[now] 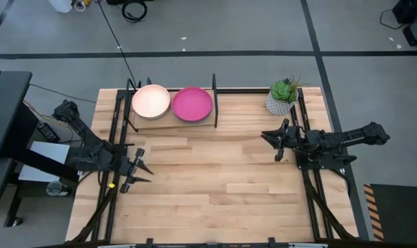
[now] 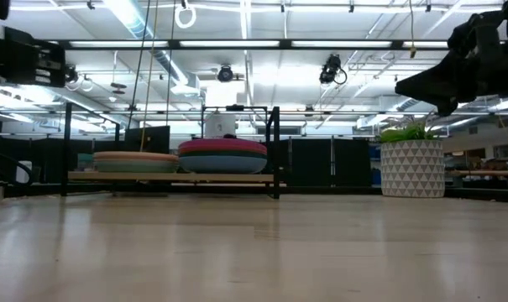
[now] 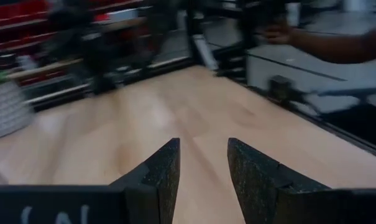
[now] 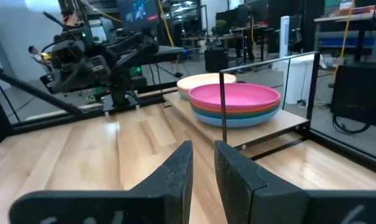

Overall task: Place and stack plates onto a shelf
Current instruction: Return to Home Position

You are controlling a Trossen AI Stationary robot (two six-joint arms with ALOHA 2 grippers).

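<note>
Both piles look finished. On the light wooden shelf in a black metal-tube frame, the round shallow magenta plate tops the taller stack of mixed colours. The round cream-peach plate tops a lower stack just beside it. No plate lies on the pale wooden surface in front of the shelf.

The left end effector hangs in front of the shelf, well apart from it, off its cream-peach end. Its fingers are spread and empty. The right end effector sits off the shelf's magenta end and is aimed towards it. Its fingers are drawn close with a slim gap between them, and they hold nothing.

What remains seems to be parking the arms, so the hazards are collisions rather than drops:
- **Plant:** A small green plant in a white patterned pot stands beyond the shelf's magenta end, close to the right arm. A careless fold of that arm could tip it.
- **Magenta stack:** This stack stands near the upright bar at that end of the shelf. A knock to the frame from either arm would likely shake it, and the top plate could slide out of line.
- **Arms meeting:** Both arms face each other across the surface in front of the shelf. Any inward swing risks them touching.
</note>
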